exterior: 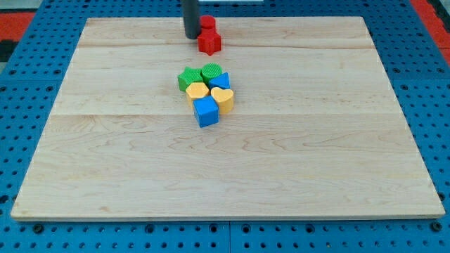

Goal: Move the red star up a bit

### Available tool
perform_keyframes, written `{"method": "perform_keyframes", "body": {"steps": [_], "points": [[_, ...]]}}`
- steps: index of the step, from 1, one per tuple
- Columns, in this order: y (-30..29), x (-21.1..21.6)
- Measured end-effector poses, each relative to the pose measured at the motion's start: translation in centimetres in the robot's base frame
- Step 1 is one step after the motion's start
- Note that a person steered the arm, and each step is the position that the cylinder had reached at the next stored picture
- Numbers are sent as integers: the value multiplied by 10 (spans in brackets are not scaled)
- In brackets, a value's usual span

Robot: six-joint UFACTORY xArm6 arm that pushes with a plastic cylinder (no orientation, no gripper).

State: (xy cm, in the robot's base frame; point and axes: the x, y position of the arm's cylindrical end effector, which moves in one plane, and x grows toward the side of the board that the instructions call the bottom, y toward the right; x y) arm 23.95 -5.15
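Note:
The red star lies near the view's top edge of the wooden board, a little left of centre. A second red block sits right behind it, touching it; its shape is unclear. My tip is at the lower end of the dark rod, just left of the red star and close to it, perhaps touching.
A tight cluster sits in the middle of the board: a green block, a second green block, a blue block, a yellow block, a yellow heart and a blue cube.

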Motion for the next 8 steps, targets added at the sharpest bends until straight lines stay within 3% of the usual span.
{"method": "perform_keyframes", "body": {"steps": [2,3,4,5,8], "points": [[49,-3],[112,0],[118,46],[105,79],[47,71]]}}
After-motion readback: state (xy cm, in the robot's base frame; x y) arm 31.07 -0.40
